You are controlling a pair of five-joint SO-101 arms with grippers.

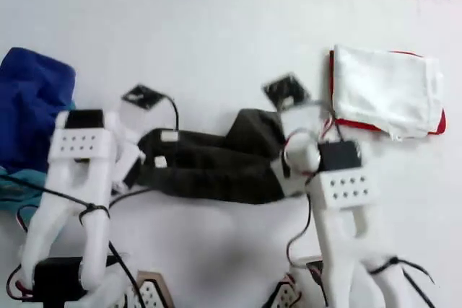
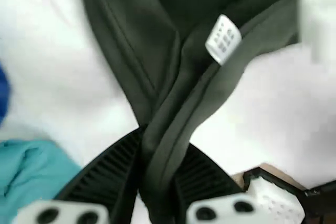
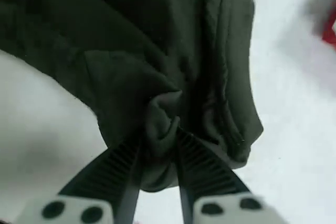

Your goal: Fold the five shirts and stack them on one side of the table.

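Note:
A dark olive shirt [image 1: 216, 160] lies bunched in a long strip across the middle of the table, stretched between both arms. My left gripper [image 2: 156, 182] is shut on its collar end, with a white label [image 2: 223, 39] showing just beyond the pinch. In the high view that gripper [image 1: 137, 164] sits at the shirt's left end. At the opposite end my right gripper [image 3: 157, 153] is shut on a gathered fold of the same shirt [image 3: 157, 56]; from above it [image 1: 289, 167] stands at the right end. A folded white shirt [image 1: 386, 90] rests on a folded red one [image 1: 442, 122] at the far right.
A crumpled blue shirt [image 1: 32, 99] lies at the left edge, with a teal shirt [image 1: 14, 182] below it, also seen as teal cloth [image 2: 31, 169] beside my left gripper. Bare white table [image 1: 216, 41] stretches behind the arms. Cables trail from both arms near the front edge.

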